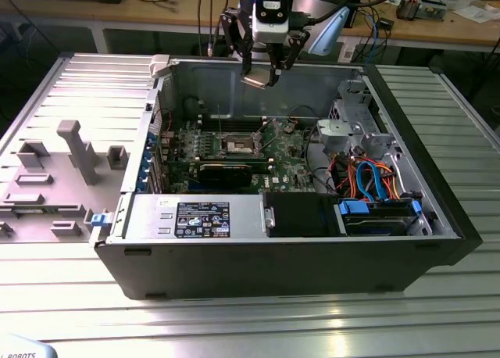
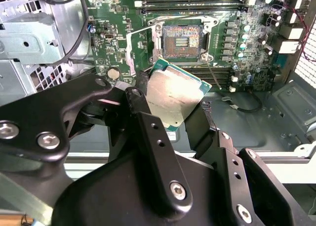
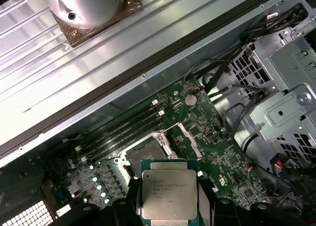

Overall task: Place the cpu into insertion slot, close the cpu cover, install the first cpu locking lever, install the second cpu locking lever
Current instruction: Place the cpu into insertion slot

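Observation:
My gripper (image 1: 262,75) hangs above the open computer case, over its far wall, shut on the cpu (image 1: 256,80). In both wrist views the cpu (image 2: 173,95) (image 3: 169,194) is a pale silver square chip, pinched by its edges between the black fingers (image 2: 148,130). The insertion slot (image 1: 241,144) (image 2: 181,41) (image 3: 143,152) lies well below on the green motherboard, its dark centre exposed. The cpu cover (image 2: 129,51) stands swung open at the socket's side.
Case walls (image 1: 258,252) ring the motherboard. A metal drive cage (image 1: 348,127) and blue and orange cables (image 1: 375,182) fill the exterior view's right. A labelled silver box (image 1: 195,217) sits at the near side. A grey fixture tray (image 1: 62,162) lies outside, on the exterior view's left.

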